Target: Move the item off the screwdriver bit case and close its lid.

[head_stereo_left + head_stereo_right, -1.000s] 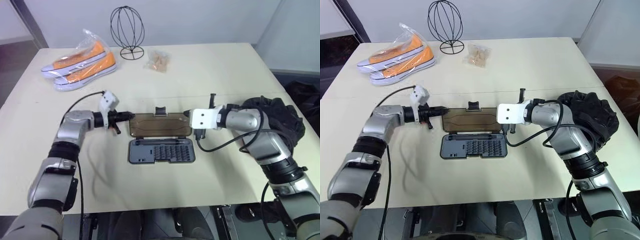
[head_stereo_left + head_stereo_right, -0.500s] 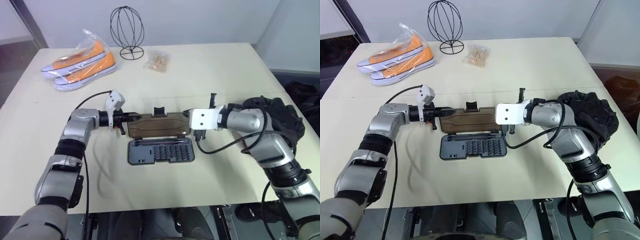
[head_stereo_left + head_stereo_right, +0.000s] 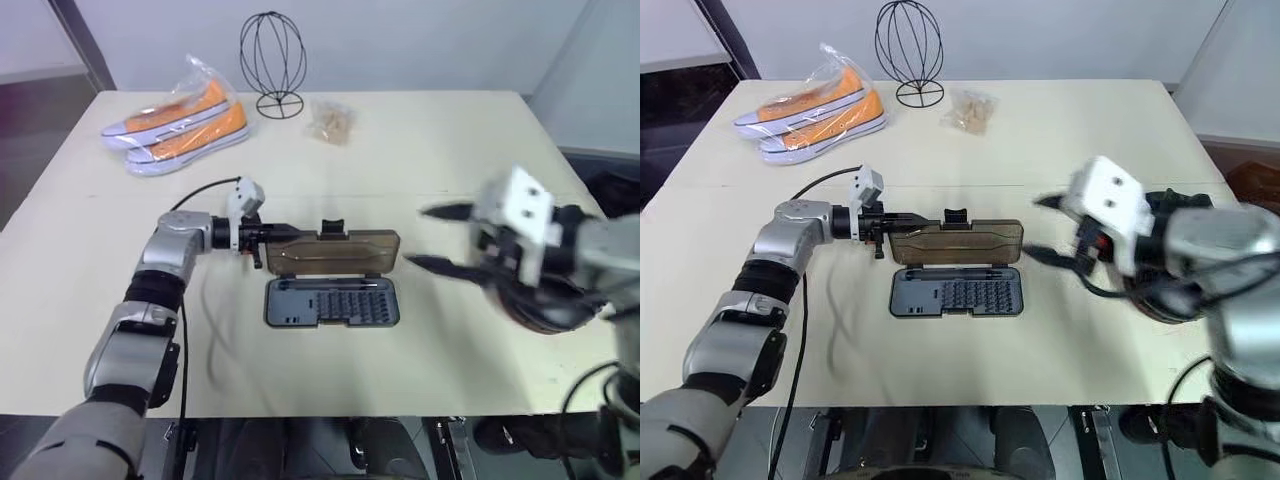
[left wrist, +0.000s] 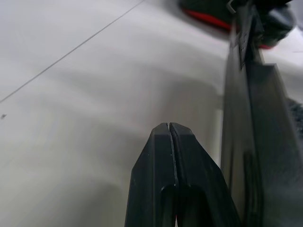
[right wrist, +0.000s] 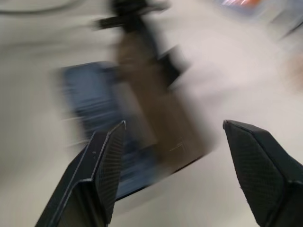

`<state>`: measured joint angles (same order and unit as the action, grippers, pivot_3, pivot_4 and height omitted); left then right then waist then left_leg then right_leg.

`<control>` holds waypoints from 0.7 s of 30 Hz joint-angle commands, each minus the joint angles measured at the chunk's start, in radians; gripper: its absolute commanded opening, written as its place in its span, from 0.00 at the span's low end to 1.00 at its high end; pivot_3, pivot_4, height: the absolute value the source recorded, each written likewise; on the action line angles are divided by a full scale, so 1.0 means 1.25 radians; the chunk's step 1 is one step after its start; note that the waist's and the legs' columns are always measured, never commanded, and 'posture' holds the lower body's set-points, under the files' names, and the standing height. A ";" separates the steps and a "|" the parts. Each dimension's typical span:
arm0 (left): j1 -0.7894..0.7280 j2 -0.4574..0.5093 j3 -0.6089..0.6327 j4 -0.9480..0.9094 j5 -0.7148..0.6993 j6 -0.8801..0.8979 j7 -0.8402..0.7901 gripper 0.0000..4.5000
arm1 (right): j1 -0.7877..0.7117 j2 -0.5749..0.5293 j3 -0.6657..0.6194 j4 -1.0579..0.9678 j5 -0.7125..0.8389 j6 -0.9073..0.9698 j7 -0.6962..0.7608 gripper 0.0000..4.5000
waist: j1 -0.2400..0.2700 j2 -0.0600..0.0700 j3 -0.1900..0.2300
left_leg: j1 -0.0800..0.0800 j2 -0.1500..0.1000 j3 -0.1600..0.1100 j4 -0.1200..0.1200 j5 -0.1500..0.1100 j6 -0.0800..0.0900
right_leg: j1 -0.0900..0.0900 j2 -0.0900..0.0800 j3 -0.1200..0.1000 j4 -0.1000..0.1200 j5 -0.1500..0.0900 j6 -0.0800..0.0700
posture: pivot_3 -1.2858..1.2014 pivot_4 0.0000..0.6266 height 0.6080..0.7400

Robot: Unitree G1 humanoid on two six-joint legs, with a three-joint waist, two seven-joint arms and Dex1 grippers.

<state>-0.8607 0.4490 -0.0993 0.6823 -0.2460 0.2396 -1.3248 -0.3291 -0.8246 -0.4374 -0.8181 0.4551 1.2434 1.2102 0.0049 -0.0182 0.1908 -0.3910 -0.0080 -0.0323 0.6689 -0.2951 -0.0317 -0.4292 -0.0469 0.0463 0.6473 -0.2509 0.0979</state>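
The screwdriver bit case (image 3: 332, 302) lies open at mid-table, rows of bits showing. Its smoky-brown lid (image 3: 335, 250) is tilted up from the far hinge, with a black latch tab on top. My left gripper (image 3: 268, 238) is shut, its tip against the lid's left end; in the left wrist view its closed fingertips (image 4: 169, 125) sit beside the lid's edge (image 4: 241, 118). My right gripper (image 3: 416, 237) hangs open in the air to the right of the lid, touching nothing. The item, a black mitt (image 3: 545, 310), lies on the table's right, partly behind my right arm.
Orange sneakers in a clear bag (image 3: 180, 125) sit at the far left. A black wire head-shaped stand (image 3: 272, 60) and a small bag of snacks (image 3: 330, 120) are at the far edge. The table's front edge runs well in front of the case.
My right gripper has opened, rolled and drawn back to the right, away from the lid's right end. My left gripper has edged right along the lid's left end. The camera has shifted.
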 commanded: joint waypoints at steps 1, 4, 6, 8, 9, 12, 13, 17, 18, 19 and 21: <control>-0.014 0.013 -0.007 -0.066 -0.016 0.018 -0.058 0.00 | 0.058 -0.014 -0.136 -0.072 0.116 0.077 0.011 0.76 | -0.001 0.000 0.000 | 0.001 0.000 0.001 0.000 0.000 0.000 | 0.000 0.000 0.000 0.000 0.000 0.000 | 0.52 0.24 1.00; 0.010 0.039 -0.029 -0.176 -0.041 0.079 -0.129 0.00 | 0.192 -0.016 -0.200 -0.116 0.155 0.053 0.016 0.76 | 0.001 0.000 0.000 | 0.000 0.000 0.001 0.000 0.000 0.000 | 0.000 0.001 -0.001 0.000 0.000 0.000 | 0.52 0.24 1.00; 0.042 0.073 -0.060 -0.285 -0.061 0.123 -0.189 0.00 | 0.280 0.005 -0.200 -0.141 0.151 0.014 -0.016 0.76 | -0.002 0.000 0.000 | 0.000 0.000 0.001 0.000 0.000 0.000 | 0.001 0.001 0.000 0.000 0.000 0.000 | 0.52 0.24 1.00; 0.067 0.096 -0.081 -0.347 -0.060 0.127 -0.215 0.00 | 0.323 0.020 -0.188 -0.146 0.148 -0.017 -0.058 0.76 | -0.007 0.000 0.000 | 0.001 0.001 0.000 0.000 0.000 0.000 | 0.001 0.001 0.000 0.001 0.000 0.000 | 0.52 0.24 1.00; 0.071 0.101 -0.085 -0.355 -0.055 0.119 -0.216 0.00 | 0.335 0.023 -0.181 -0.146 0.147 -0.033 -0.077 0.76 | -0.009 0.001 0.000 | 0.002 0.001 0.000 0.000 0.000 0.000 | 0.001 0.001 0.000 0.001 0.000 0.000 | 0.52 0.24 1.00; 0.042 0.091 -0.085 -0.293 -0.027 0.080 -0.194 0.00 | 0.363 0.031 -0.159 -0.156 0.158 -0.072 -0.124 0.76 | -0.012 0.000 0.000 | 0.002 0.001 0.001 0.003 0.000 0.000 | 0.003 0.002 0.000 0.001 0.000 0.000 | 0.52 0.24 1.00; 0.019 0.082 -0.084 -0.245 -0.013 0.054 -0.182 0.00 | 0.370 0.036 -0.152 -0.162 0.166 -0.086 -0.137 0.76 | -0.012 0.000 0.000 | 0.002 0.001 0.001 0.004 0.000 0.000 | 0.004 0.002 -0.001 0.002 0.000 0.000 | 0.52 0.24 1.00; -0.098 0.036 -0.092 0.008 0.053 -0.080 -0.151 0.00 | 0.393 0.052 -0.101 -0.168 0.182 -0.127 -0.198 0.57 | -0.012 0.000 0.000 | 0.000 0.001 0.000 0.010 0.000 0.000 | 0.005 0.003 -0.002 0.002 0.000 0.000 | 0.52 0.24 1.00; -0.122 0.026 -0.095 0.064 0.067 -0.112 -0.150 0.00 | 0.400 0.054 -0.089 -0.173 0.191 -0.137 -0.204 0.47 | -0.012 0.000 0.000 | 0.000 0.001 0.000 0.011 0.000 0.001 | 0.005 0.003 -0.002 0.002 0.000 0.001 | 0.52 0.24 1.00; -0.148 0.010 -0.098 0.120 0.081 -0.143 -0.144 0.00 | 0.403 0.058 -0.067 -0.175 0.195 -0.147 -0.218 0.36 | -0.012 0.000 0.000 | 0.000 0.001 0.000 0.011 -0.001 0.001 | 0.006 0.002 -0.002 0.002 0.000 0.001 | 0.52 0.24 1.00; -0.185 -0.020 -0.105 0.209 0.111 -0.200 -0.130 0.00 | 0.405 0.059 -0.010 -0.175 0.188 -0.167 -0.251 0.15 | -0.012 0.000 0.000 | 0.000 0.000 0.000 0.011 -0.001 0.002 | 0.006 0.002 -0.002 0.002 0.000 0.001 | 0.52 0.24 1.00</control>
<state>-1.0615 0.4413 -0.2220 0.8818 -0.1390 0.0572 -1.4991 0.1786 -0.7560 -0.4875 -1.0082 0.6841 1.0686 0.9270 -0.0107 -0.0185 0.1904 -0.3912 -0.0078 -0.0320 0.6827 -0.2970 -0.0283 -0.4223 -0.0447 0.0439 0.6492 -0.2506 0.0995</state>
